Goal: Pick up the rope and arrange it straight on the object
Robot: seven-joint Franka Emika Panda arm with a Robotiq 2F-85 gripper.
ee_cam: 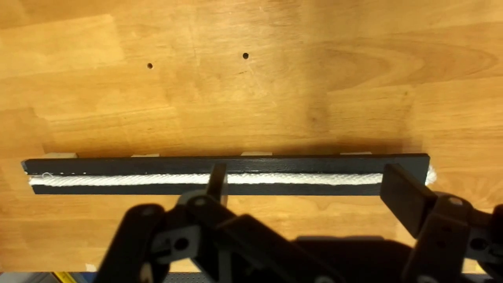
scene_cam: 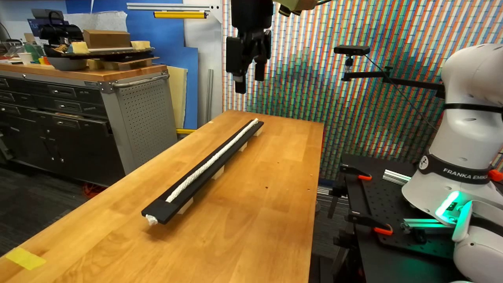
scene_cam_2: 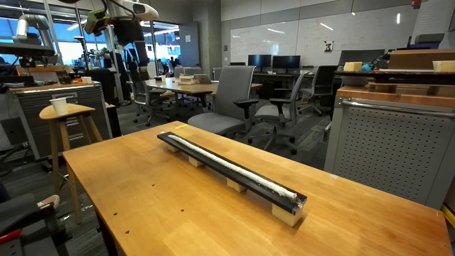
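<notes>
The claw (scene_cam: 250, 83) hangs empty, jaws spread wide, above the white rope (ee_cam: 283, 178) on the black bar (ee_cam: 294, 165)

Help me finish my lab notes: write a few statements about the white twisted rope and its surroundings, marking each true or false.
1. The white twisted rope lies along the long, flat black bar. True.
2. The rope lies in a coil. False: it runs nearly straight.
3. A flat yellow strip lies on the brown wooden tabletop. True.
4. The bar rests directly on the tabletop. False: small pale blocks raise it.
5. The black two-finger gripper is open, above the rope. True.
</notes>
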